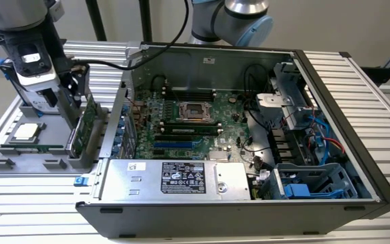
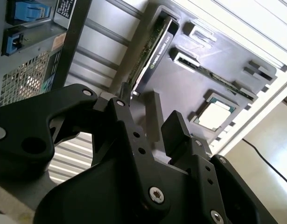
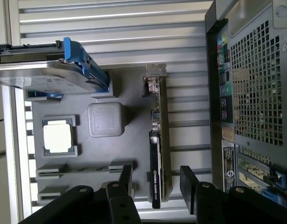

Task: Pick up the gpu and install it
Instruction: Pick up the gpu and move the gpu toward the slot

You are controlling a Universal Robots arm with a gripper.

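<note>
The gpu stands on its long edge in a slot of the grey holder tray, which lies on the slatted table just beside the open computer case, on the exterior view's left. In the first wrist view its black cooler face and green board run in a narrow line, with the silver bracket at the far end.

The tool hangs directly over the card, released: its two black fingers stand well apart, one on either side of the card's line, and neither appears to touch it. From the exterior view I cannot say for certain whether the fingertips have reached below the card's top edge or sit just above it.

A processor chip lies flat in its own pocket of the tray, and a hard drive with blue rails stands beyond it; both are apart from the tool.

I judge the pick-up step to be in hand, with the grasp not yet made and nothing installed: the expansion slots on the motherboard inside the case look bare. A good grasp here calls for the fingers centred across the card's thickness, low enough to bear on cooler and board rather than on the thin edge alone, and a straight pull clear of the holder's slot.
</note>
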